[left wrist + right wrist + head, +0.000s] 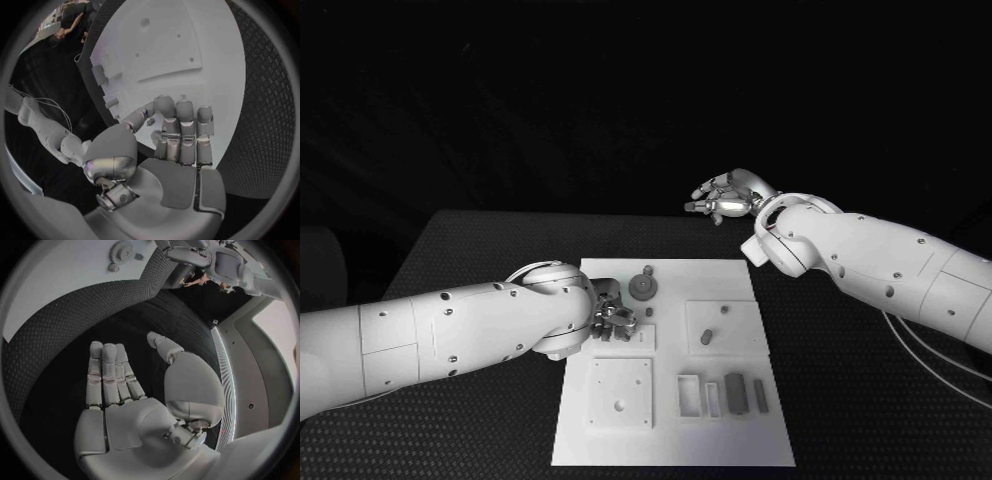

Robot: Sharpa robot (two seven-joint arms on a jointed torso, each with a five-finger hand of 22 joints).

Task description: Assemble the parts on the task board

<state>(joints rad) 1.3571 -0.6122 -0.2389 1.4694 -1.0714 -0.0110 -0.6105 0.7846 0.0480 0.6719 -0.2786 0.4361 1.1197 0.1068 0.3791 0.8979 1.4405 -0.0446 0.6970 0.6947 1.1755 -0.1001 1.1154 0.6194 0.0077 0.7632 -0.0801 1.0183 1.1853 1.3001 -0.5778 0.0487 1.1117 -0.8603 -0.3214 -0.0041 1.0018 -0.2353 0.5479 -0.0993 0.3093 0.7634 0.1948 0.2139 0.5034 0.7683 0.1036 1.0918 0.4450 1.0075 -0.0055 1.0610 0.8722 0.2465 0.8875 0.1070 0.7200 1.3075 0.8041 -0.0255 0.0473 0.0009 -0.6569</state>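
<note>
The scene was dim and colourless, the background wholly dark. Overhead light fell brightest on the flat white plastic task board (733,440), glaring slightly, while the black textured tabletop (862,400) stayed murky. Both wrist views bent straight edges strongly toward their rims.

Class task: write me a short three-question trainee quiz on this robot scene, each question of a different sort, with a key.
1. True or false: the right hand rests on the task board.
2. Which hand is over the board? A left hand B right hand C neither
3. Fill in: the gear-shaped part lies at the board's ___ end from the robot.

Key: 1 false, it hangs over the black table, fingers apart; 2 A; 3 far.
</note>
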